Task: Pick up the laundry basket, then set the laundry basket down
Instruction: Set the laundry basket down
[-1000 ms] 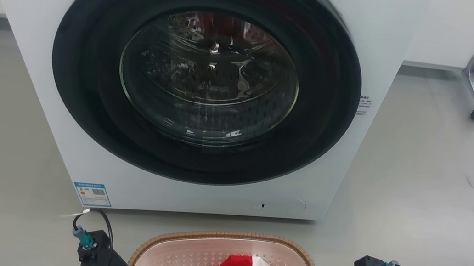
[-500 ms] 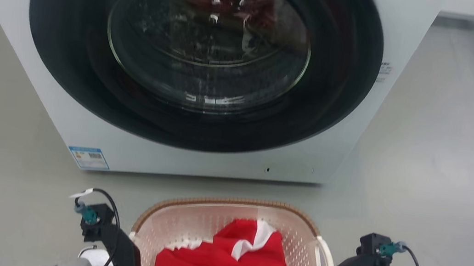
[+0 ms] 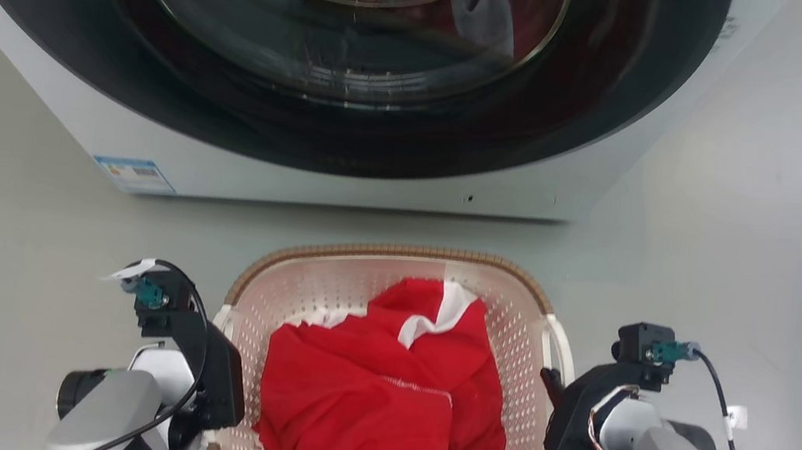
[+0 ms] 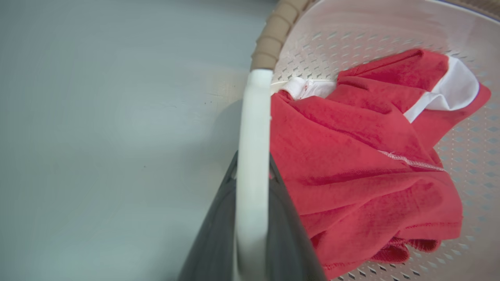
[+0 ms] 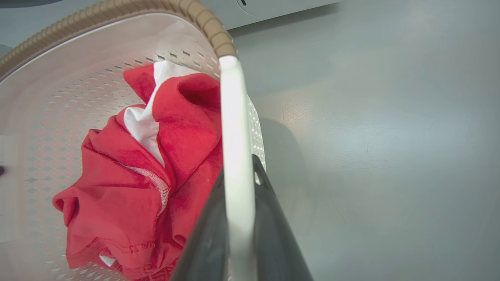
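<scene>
While the left hand point(image 4: 253, 160) is clamped on one white handle point(image 4: 254, 117) and the right hand point(image 5: 239, 168) on the other, a slick handle could slip or one side lag, tipping the laundry basket point(image 3: 397, 250) and spilling the red garment point(image 3: 377, 394); both forearms flank it from the near side, close before the washing machine point(image 3: 374, 190)

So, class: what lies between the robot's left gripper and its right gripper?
The laundry basket, holding a red and white garment, as the head view shows. The left gripper and right gripper each clamp one of its handles.
</scene>
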`<state>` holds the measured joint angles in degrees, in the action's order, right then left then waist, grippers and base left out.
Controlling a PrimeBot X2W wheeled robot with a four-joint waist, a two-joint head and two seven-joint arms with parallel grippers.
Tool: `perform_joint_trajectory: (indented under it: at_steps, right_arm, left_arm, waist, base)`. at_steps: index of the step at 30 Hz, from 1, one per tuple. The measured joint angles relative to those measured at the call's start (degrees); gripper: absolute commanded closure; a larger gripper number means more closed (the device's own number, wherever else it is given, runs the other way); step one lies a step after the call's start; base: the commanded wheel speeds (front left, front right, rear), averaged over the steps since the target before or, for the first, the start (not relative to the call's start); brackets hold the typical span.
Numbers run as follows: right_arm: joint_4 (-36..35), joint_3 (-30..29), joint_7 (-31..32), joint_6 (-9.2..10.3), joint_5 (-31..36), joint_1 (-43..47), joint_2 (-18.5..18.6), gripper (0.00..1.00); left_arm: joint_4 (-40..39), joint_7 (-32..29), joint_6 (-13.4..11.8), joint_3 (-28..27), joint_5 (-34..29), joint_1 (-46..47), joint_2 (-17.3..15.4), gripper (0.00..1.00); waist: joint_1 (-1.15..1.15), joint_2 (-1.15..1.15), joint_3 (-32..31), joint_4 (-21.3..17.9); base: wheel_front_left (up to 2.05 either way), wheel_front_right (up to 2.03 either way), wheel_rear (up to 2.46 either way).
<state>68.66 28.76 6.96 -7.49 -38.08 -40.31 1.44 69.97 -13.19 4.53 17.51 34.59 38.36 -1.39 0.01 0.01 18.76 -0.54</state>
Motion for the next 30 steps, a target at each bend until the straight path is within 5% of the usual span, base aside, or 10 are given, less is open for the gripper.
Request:
perform_joint_trajectory:
  at_steps: [30]
  right_arm:
    - [-1.58, 0.70, -9.80, 2.02, 2.90, -13.30, 1.22, 1.00]
  left_arm:
    - [-2.85, 11.03, -1.25, 0.08, -2.58, 12.86, -1.24, 1.00]
  waist:
    - [0.00, 0.01, 24.96, -0.21]
  base:
    - [0.00, 0.00, 0.00]
